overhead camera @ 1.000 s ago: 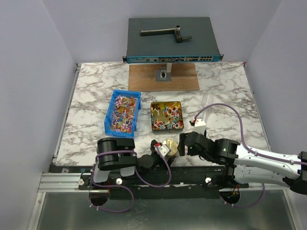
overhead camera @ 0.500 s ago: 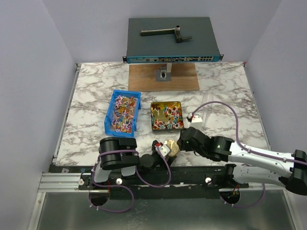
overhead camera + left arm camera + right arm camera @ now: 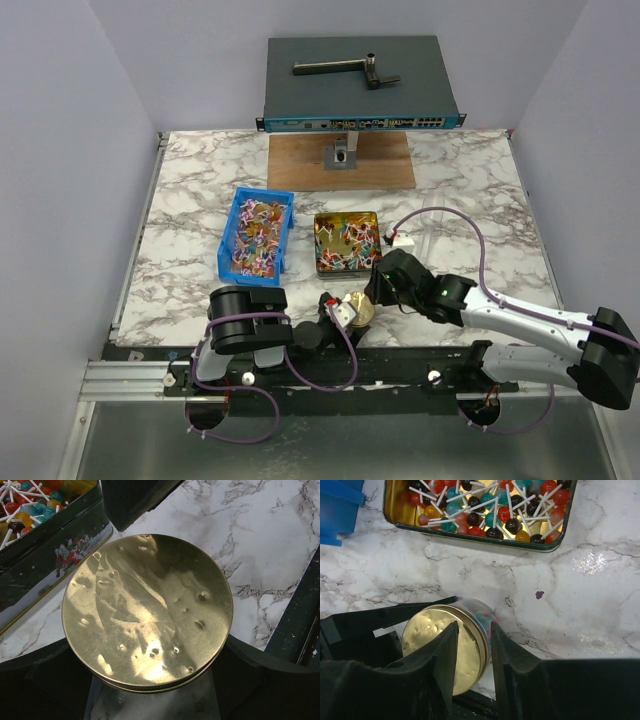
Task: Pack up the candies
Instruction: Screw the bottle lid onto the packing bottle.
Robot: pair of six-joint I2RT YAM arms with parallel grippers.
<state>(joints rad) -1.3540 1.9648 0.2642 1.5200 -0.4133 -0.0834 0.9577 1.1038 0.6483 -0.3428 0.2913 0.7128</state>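
— Where are the candies (image 3: 255, 238)?

— Most are heaped in the blue bin (image 3: 228, 238) on the marble table (image 3: 470, 200). From above, the bin lies at about ten o'clock from the jar (image 3: 482, 616). A few more coloured ones show through the jar's clear wall, just under the gold lid (image 3: 147, 612).

— And the square tin (image 3: 45, 565)?

— At twelve o'clock from the jar, close to it but apart. It holds lollipops (image 3: 485, 505) on white sticks.

— What has the jar?

— The left gripper (image 3: 345, 312). Its dark fingers (image 3: 35, 680) sit at the jar's four and eight o'clock in the left wrist view, closed against its sides below the lid. The lid faces that camera, dented and shiny.

— The right gripper (image 3: 474, 630)?

— It reaches in from the jar's two o'clock in the top view. Its fingers (image 3: 442, 655) are only narrowly parted, with the lid's rim showing in the gap between them. I cannot tell whether they pinch the rim or merely straddle it.

— Is the jar upright?

— It is upright, with the lid facing up.
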